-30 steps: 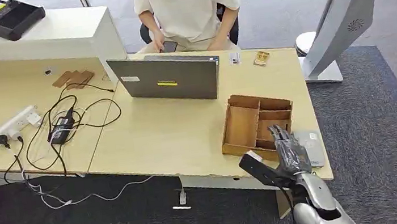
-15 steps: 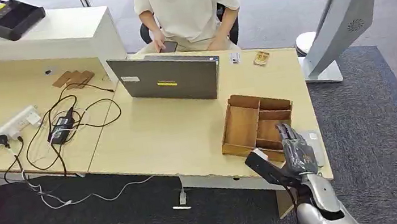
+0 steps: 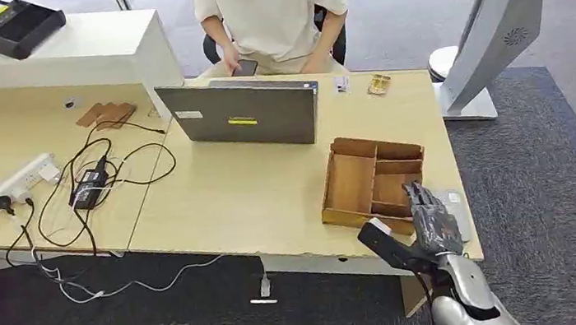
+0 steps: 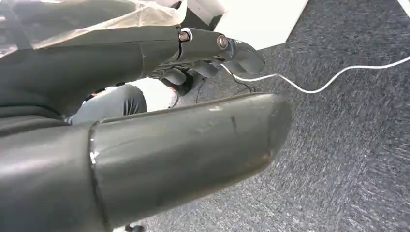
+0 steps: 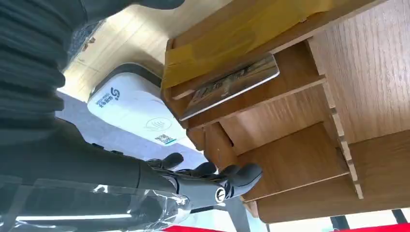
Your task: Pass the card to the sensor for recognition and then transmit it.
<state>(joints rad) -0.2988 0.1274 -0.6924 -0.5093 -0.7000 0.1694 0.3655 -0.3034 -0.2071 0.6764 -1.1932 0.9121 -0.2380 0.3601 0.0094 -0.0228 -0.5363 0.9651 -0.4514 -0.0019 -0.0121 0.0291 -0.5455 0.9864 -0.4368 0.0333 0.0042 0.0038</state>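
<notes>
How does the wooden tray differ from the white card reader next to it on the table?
The wooden tray is brown and open on top, split by dividers into compartments; the white card reader is a closed, smooth case with rounded corners. The tray is clearly larger than the reader. A card lies in one tray compartment, while nothing rests on the reader. Both sit side by side at the table's right end.

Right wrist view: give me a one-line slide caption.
Right hand open beside the wooden tray, a card lying in one compartment and the white reader just past it.
</notes>
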